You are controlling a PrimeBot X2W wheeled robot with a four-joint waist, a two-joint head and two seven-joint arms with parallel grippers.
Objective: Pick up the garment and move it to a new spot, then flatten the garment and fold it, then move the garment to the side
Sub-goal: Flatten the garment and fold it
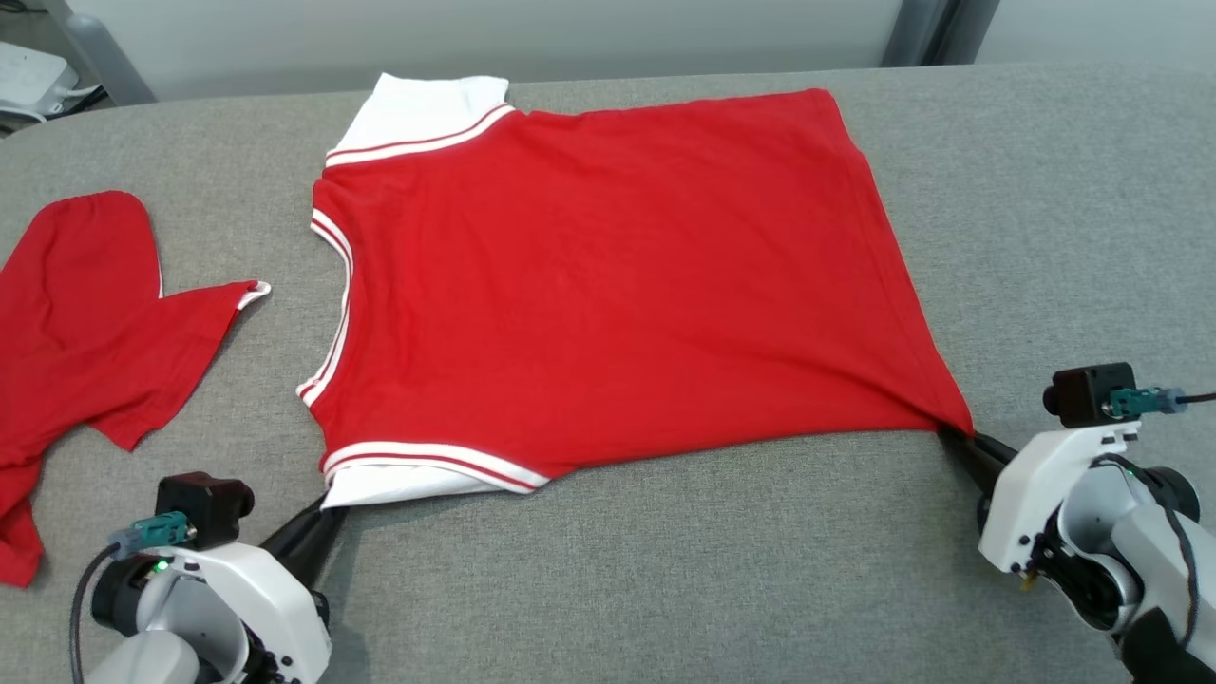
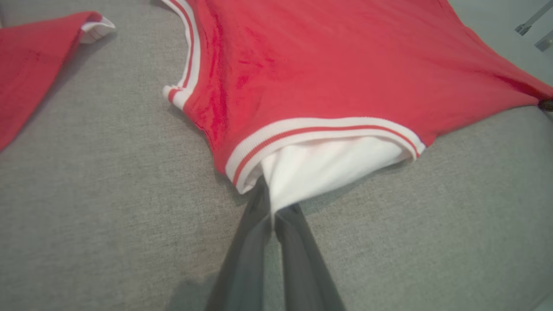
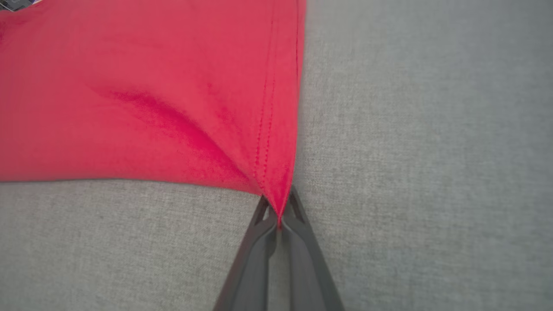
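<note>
One worktop [image 1: 665, 589]: a grey woven surface that carries everything here.
Garment: a red T-shirt [image 1: 608, 285] lies spread nearly flat across the middle of the worktop. Its neck opening faces the robot's left and its hem faces the right.
Handling: it looks light, limp and a little stretchy, so it should sag and drag rather than keep a shape. It wants two holds set well apart, on edges or corners. The cloth puckers toward both held points, which suggests the near edge is under tension.
Other cloth: a second red garment [image 1: 85, 313] lies rumpled at the far left, apart from the red T-shirt.
Left arm [image 1: 218, 608]: low at the near left, with its fingers reaching forward and rightward along the worktop.
Right arm [image 1: 1073, 513]: low at the near right, with its fingers angled forward and leftward.
Near sleeve [image 1: 399, 484]: white, joined to the body by red-and-white striped trim.
Left gripper [image 1: 328, 505]: clenched on the edge of the near sleeve.
Right gripper [image 1: 955, 439]: pinched tight on the near hem corner [image 3: 276, 190], where the stitched edge gathers to a point.
</note>
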